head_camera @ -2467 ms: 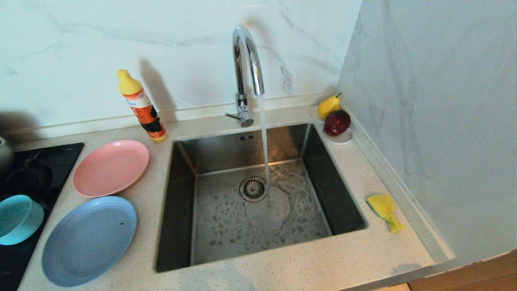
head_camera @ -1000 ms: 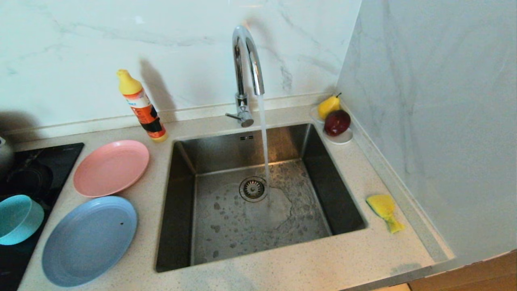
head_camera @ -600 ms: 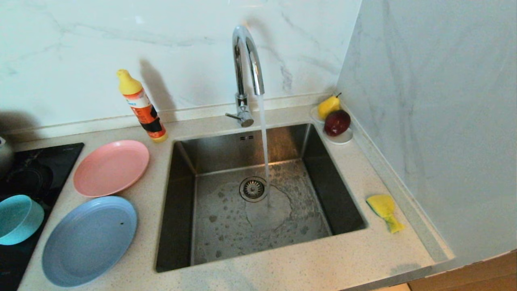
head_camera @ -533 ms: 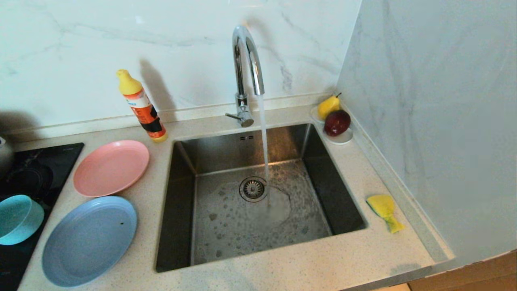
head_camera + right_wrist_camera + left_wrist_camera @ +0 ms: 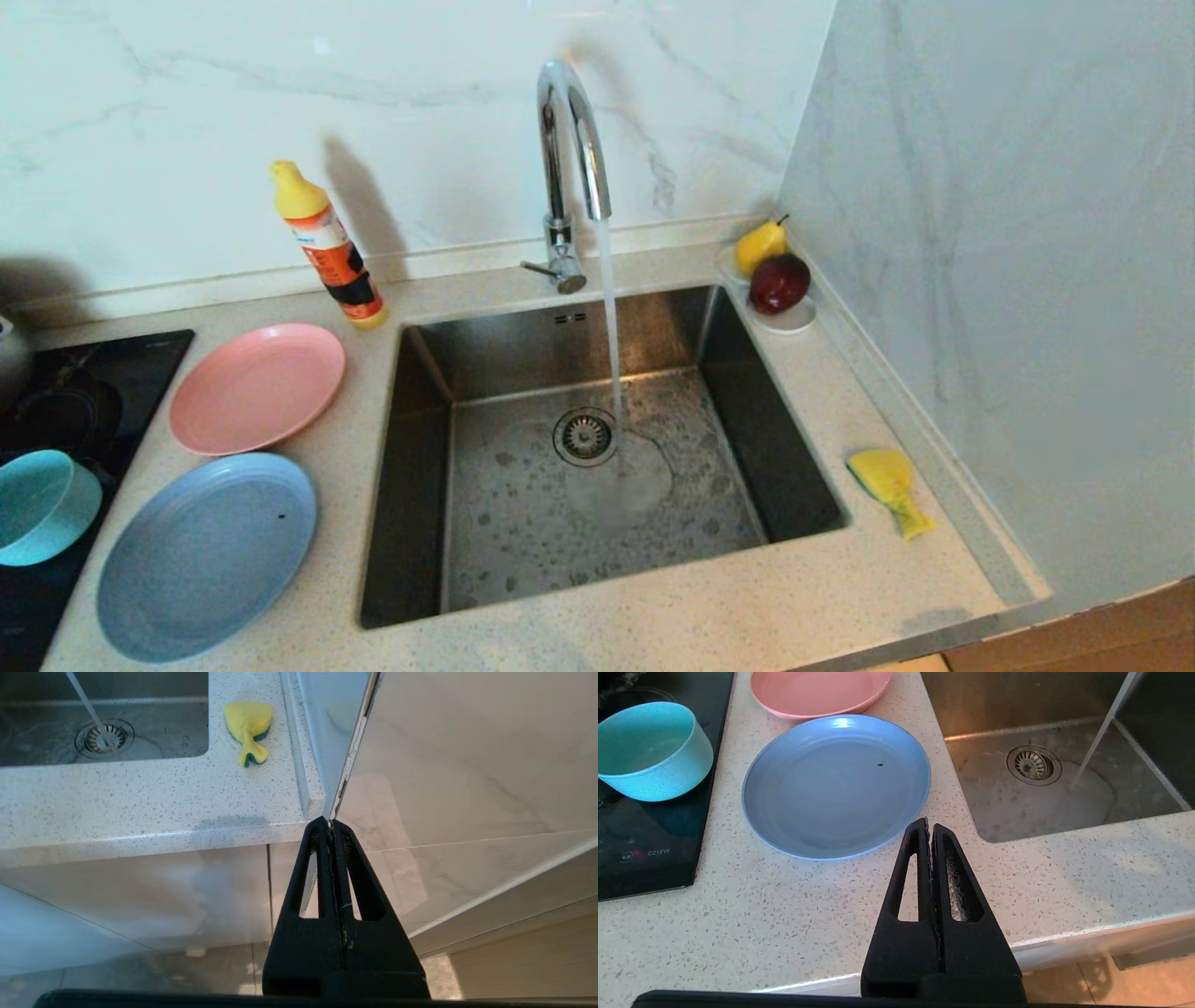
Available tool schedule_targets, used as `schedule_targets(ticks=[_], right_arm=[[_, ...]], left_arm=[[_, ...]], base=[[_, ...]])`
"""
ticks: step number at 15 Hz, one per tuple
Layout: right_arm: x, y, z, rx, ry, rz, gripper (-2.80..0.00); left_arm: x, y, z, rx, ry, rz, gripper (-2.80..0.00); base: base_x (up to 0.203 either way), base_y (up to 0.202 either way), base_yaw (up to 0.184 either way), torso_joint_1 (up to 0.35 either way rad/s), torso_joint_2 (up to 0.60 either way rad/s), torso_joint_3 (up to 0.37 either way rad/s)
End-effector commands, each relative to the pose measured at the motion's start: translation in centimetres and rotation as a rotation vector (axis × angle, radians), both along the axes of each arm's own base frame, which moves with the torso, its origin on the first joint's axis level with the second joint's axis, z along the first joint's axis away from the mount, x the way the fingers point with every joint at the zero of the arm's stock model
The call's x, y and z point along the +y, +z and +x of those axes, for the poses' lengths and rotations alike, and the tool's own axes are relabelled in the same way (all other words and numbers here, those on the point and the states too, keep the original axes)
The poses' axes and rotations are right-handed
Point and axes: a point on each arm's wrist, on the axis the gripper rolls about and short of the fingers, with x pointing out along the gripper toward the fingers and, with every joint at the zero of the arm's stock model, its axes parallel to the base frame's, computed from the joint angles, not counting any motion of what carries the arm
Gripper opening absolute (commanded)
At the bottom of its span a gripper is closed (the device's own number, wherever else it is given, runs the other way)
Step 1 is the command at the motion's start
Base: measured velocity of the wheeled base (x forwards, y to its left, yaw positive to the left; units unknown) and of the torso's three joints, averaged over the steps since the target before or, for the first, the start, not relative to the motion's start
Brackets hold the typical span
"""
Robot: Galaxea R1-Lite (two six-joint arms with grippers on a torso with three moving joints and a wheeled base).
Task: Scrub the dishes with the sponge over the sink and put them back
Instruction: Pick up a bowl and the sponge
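Nothing started yet, by my read: all dishes dry-parked, sponge untouched, both arms back at the bench's front edge and absent from the head view. Bench is speckled stone; sink sits mid-bench with tap running, stream landing just beside the drain strainer. Black hob at far left. Pale-blue plate lies flat on the bench left of the sink, near the front edge; pink plate flat just behind it, rims close, can't tell if touching. Teal bowl upright on the hob, left of the blue plate. Detergent bottle stands behind the pink plate at the wall. Saucer with pear and a dark red fruit at the sink's back right corner, not task items. Sponge lies on the bench right of the sink, near the side wall. Left pincer has jaws together, empty, hovering over the bench just short of the blue plate's near rim. Right pincer also together, empty, off the bench's front corner, sponge well ahead of it. Next move as I judge it: spread the right jaws, reach in for the sponge without clipping the wall; left opens and takes a plate by the rim, which lies low on the bench, so a shallow approach is needed.
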Motion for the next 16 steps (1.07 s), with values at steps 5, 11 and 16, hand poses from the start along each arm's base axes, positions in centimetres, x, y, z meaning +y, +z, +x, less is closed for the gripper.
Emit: schedule_targets(ticks=[5,11,16], right_arm=[[0.0,0.0,0.0,-0.004,-0.002,0.025,-2.8],[0.0,3.7,-1.5,-0.094,-0.011,0.073,-2.8],[0.0,6.9,-3.6,-0.156,0.012,0.085,-2.8]], left_arm=[[0.0,-0.5,0.2,0.021,0.001,0.0,-2.8],[0.0,-0.5,0.2,0.021,0.0,0.0,-2.8],[0.0,-0.5,0.2,0.021,0.001,0.0,-2.8]], base=[[0.0,0.0,0.0,0.0,0.0,0.0],[0.0,0.0,0.0,0.0,0.0,0.0],[0.0,0.0,0.0,0.0,0.0,0.0]])
